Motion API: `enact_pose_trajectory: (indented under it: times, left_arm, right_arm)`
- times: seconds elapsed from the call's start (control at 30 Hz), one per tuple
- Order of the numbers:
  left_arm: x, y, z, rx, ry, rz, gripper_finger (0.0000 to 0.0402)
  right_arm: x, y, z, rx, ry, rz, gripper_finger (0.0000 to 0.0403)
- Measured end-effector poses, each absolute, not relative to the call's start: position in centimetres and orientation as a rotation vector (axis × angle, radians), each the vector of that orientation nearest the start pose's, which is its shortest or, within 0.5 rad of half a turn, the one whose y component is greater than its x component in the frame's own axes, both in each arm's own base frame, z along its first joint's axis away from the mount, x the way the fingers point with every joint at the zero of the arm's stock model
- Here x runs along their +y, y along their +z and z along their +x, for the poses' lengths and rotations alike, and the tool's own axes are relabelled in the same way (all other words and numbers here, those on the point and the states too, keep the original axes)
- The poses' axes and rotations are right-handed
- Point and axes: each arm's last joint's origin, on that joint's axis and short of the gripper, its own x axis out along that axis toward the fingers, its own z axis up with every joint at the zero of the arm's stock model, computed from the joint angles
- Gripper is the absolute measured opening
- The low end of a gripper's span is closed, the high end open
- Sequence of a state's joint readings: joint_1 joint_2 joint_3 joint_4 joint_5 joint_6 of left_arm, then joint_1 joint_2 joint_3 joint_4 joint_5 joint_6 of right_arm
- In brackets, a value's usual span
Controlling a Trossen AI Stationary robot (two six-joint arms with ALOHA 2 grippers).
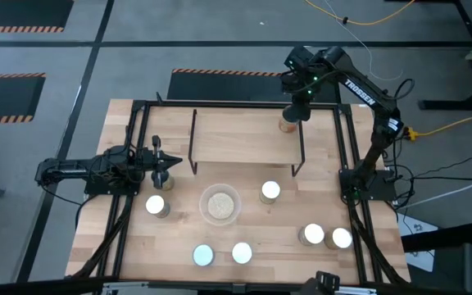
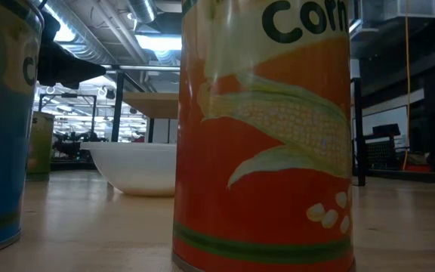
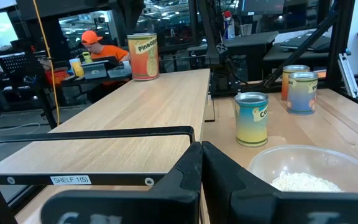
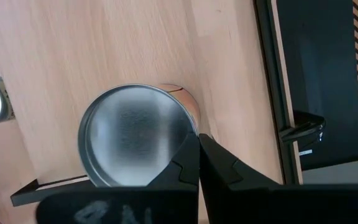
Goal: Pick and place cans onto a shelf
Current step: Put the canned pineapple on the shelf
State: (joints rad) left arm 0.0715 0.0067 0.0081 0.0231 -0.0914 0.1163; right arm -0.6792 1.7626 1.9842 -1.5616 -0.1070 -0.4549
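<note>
Judging from above, one can [image 1: 288, 124] is seen placed on the shelf [image 1: 236, 135] at one o'clock beneath the closed, empty right gripper [image 1: 294, 113], while seven cans [image 1: 270, 192] are left on the table [image 1: 129, 254]; the left gripper [image 1: 173, 163] waits closed at nine o'clock.

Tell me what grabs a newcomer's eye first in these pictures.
The orange corn can fills the low view, close to the camera at the table's front. On the shelf, the right tool hangs shut above a single pineapple can at its far right corner. The clear bowl sits mid-table among loose cans.

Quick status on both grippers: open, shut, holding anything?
Left gripper: shut, empty, beside the shelf.
Right gripper: shut, empty, above the can on the shelf.
</note>
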Motion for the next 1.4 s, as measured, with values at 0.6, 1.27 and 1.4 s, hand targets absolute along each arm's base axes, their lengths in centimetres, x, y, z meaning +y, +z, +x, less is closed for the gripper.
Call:
enact_pose_trajectory:
  times: [0.6,1.27,1.4]
  left_arm:
    - [0.96,16.8,9.7,-0.015,0.165,0.116,0.0]
    - [0.96,16.8,9.7,-0.015,0.164,0.116,0.0]
    - [0.96,16.8,9.7,-0.015,0.165,0.116,0.0]
  right_arm:
    - [-19.78,38.14,25.01,1.305,-0.192,0.134,0.0014]
    - [-19.83,38.17,25.07,1.297,-0.195,0.129,0.0041]
    - [-19.83,38.17,25.07,1.297,-0.195,0.129,0.0049]
